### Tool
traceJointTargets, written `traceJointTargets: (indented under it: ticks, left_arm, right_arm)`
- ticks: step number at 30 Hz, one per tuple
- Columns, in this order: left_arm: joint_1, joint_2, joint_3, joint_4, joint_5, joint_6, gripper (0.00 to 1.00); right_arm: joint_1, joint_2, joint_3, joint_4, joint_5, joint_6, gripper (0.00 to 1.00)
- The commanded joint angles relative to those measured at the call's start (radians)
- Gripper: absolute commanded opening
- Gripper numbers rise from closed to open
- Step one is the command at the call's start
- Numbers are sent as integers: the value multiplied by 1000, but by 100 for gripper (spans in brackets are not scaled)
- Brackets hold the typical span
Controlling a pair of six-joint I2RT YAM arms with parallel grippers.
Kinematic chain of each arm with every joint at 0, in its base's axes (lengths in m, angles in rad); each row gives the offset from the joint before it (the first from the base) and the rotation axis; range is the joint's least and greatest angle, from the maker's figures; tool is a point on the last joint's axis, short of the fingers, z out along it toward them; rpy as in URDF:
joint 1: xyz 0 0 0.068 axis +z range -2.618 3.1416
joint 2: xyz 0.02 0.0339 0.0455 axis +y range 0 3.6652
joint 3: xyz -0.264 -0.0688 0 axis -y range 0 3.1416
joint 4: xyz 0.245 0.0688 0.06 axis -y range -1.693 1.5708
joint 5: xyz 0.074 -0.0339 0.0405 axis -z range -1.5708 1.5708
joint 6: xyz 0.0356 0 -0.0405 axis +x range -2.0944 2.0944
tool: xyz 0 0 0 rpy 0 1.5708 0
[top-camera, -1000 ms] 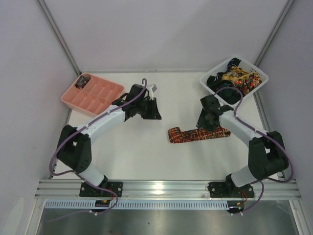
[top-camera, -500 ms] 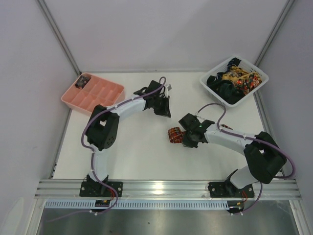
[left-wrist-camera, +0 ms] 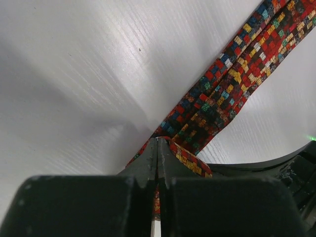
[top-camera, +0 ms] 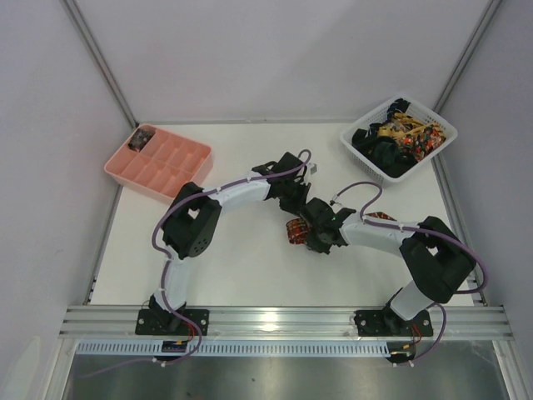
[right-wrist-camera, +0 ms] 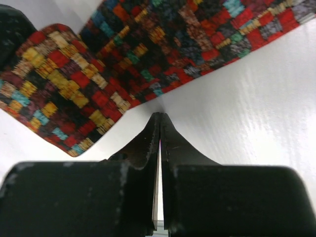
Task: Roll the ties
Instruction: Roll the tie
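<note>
Tie (top-camera: pixel 293 232), red-yellow-black checks, lies mid-table with one end partly coiled and the tail trailing toward the right arm. Left gripper (left-wrist-camera: pixel 157 148): jaws pressed together, tips against the fabric (nothing seen between them). Right gripper (right-wrist-camera: pixel 158 123): jaws pressed together at the tie's edge. More ties (top-camera: pixel 400 135) are in the white basket (top-camera: pixel 348 137).

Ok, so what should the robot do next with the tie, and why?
Probably push the curled end over onto the flat part, one small turn. The tie is curled only at one end, and the rest lies flat on the table. The left gripper and right gripper are both shut, right beside the cloth.
</note>
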Motion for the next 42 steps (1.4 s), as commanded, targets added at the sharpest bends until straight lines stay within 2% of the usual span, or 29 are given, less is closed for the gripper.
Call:
traceJointTargets:
  ticks: [1, 14, 27, 30, 35, 38, 39, 40, 42]
  left_arm:
    - [-1, -35, -3, 1, -6, 40, 0]
    - [-7, -94, -103, 25, 59, 42, 0]
    - [33, -45, 37, -93, -78, 39, 2]
    - [65, -78, 12, -96, -99, 2, 5]
    - [91, -201, -45, -77, -125, -3, 8]
    - [91, -276, -87, -93, -104, -9, 10]
    - [91, -296, -106, -93, -92, -13, 11]
    - [91, -316, -146, -91, -77, -20, 12]
    - [91, -383, -189, -90, -64, -36, 13]
  right_arm:
    - [-1, 45, -37, 47, 39, 65, 0]
    - [-29, 81, -54, 141, 8, 120, 0]
    - [-9, -109, -132, 41, 35, 62, 0]
    - [-36, -162, -135, 35, 37, 4, 0]
    - [-148, -235, -79, 44, -21, -283, 0]
    - [-268, -216, 10, 44, -56, -471, 1]
    - [-349, -202, 27, 44, -107, -504, 3]
    - [-383, -177, 44, 46, -133, -536, 16]
    - [-464, -96, 108, 52, -182, -620, 25]
